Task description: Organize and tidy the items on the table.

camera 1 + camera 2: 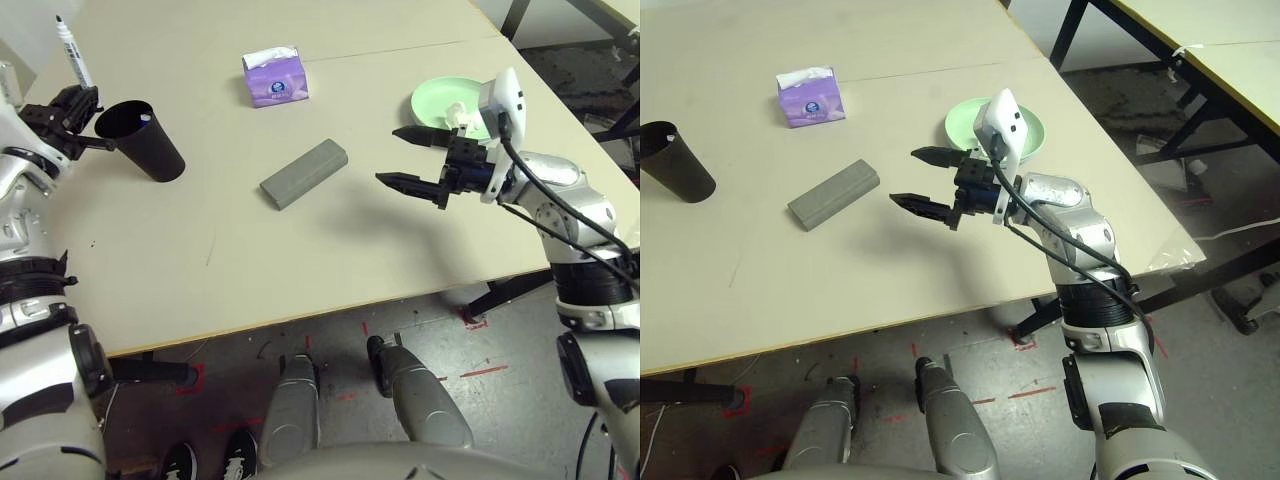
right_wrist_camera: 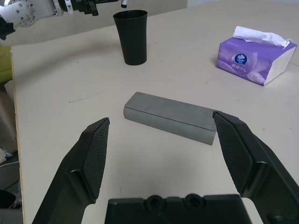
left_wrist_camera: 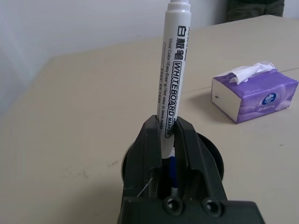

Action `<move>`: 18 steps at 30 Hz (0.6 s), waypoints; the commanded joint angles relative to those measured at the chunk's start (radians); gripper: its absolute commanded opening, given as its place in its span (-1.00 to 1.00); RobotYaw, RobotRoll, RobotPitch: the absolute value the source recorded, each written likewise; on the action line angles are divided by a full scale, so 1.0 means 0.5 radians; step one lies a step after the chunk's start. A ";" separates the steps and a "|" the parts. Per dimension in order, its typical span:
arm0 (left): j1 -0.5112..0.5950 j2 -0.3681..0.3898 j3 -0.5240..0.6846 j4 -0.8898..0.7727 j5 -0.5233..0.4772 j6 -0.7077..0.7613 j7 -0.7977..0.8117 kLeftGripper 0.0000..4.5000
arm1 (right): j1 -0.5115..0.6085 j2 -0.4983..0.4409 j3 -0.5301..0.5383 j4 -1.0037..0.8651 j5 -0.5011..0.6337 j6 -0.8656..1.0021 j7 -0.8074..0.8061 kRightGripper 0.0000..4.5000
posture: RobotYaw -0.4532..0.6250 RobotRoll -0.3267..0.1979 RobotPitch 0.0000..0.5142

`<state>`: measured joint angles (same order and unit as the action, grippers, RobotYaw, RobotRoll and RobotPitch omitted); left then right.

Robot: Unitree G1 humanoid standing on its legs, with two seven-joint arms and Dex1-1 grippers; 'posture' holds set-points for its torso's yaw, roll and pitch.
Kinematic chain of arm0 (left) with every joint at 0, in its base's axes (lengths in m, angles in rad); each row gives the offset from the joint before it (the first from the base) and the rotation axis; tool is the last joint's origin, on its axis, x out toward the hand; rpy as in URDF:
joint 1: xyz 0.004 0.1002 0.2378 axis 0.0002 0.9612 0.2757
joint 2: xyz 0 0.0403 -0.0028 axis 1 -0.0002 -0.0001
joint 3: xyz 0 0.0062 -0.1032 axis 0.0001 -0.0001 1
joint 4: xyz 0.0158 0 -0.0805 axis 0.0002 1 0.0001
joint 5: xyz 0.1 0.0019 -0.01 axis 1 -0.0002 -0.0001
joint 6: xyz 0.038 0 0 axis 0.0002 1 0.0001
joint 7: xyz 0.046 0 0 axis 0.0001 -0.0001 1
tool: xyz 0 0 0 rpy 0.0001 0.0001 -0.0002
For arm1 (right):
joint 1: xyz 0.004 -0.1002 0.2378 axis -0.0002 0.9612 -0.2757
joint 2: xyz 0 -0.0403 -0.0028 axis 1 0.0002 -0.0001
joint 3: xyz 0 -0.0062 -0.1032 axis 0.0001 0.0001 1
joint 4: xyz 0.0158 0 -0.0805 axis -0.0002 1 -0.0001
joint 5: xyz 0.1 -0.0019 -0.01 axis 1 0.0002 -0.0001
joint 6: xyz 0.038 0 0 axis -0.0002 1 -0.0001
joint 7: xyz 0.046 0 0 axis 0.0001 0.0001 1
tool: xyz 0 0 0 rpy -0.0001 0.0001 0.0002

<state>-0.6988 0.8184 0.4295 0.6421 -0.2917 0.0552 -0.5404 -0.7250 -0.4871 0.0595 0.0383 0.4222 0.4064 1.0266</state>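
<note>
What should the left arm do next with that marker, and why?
Probably lower it a little and release. The left end effector is shut on the white marker, held upright just above the black cup's open mouth, where another marker already stands. The right end effector is open, holding nothing.

Pale beige table under me. My black left gripper pinches a white marker with black cap and black lettering. Matte black cup at upper left, plain grey glasses case mid-frame, purple tissue box with white tissue above it, mint green plate at upper right.
</note>
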 commanded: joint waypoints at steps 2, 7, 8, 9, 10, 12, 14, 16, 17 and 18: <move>0.047 -0.025 -0.001 -0.026 -0.004 0.021 0.033 -0.88 | 0.008 -0.022 -0.017 -0.056 0.023 0.020 0.011 1.00 | -0.39 0.25 -0.12; 0.074 -0.033 0.000 -0.065 -0.002 0.043 0.056 -0.88 | 0.019 -0.024 -0.020 -0.079 0.035 0.034 0.010 1.00 | -0.39 0.25 -0.11; 0.081 -0.033 0.000 -0.076 0.000 0.047 0.066 -0.88 | 0.020 -0.024 -0.021 -0.083 0.037 0.038 0.009 1.00 | -0.39 0.25 -0.11; 0.087 -0.034 0.001 -0.086 0.001 0.051 0.074 -0.72 | 0.020 -0.024 -0.021 -0.086 0.038 0.040 0.008 1.00 | -0.39 0.25 -0.11; 0.093 -0.035 0.002 -0.099 0.000 0.055 0.079 -0.55 | 0.018 -0.023 -0.020 -0.085 0.039 0.042 0.008 1.00 | -0.39 0.25 -0.11; 0.108 -0.036 0.003 -0.131 -0.006 0.068 0.084 -0.28 | 0.015 -0.022 -0.019 -0.082 0.039 0.042 0.010 1.00 | -0.38 0.25 -0.11; 0.122 -0.035 0.007 -0.161 -0.013 0.083 0.089 0.06 | 0.012 -0.021 -0.018 -0.081 0.039 0.043 0.011 1.00 | -0.38 0.25 -0.11; 0.131 -0.033 0.014 -0.186 -0.021 0.097 0.094 0.37 | 0.012 -0.020 -0.017 -0.080 0.040 0.043 0.012 1.00 | -0.38 0.25 -0.10; 0.137 -0.031 0.019 -0.200 -0.025 0.106 0.097 0.54 | 0.013 -0.019 -0.016 -0.080 0.041 0.043 0.014 1.00 | -0.38 0.25 -0.10; 0.142 -0.029 0.023 -0.213 -0.030 0.115 0.100 0.70 | 0.013 -0.018 -0.015 -0.079 0.041 0.043 0.014 1.00 | -0.37 0.25 -0.10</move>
<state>-0.6468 0.8028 0.4295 0.5513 -0.2989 0.0949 -0.4967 -0.7249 -0.4926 0.0577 0.0120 0.4309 0.4237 1.0272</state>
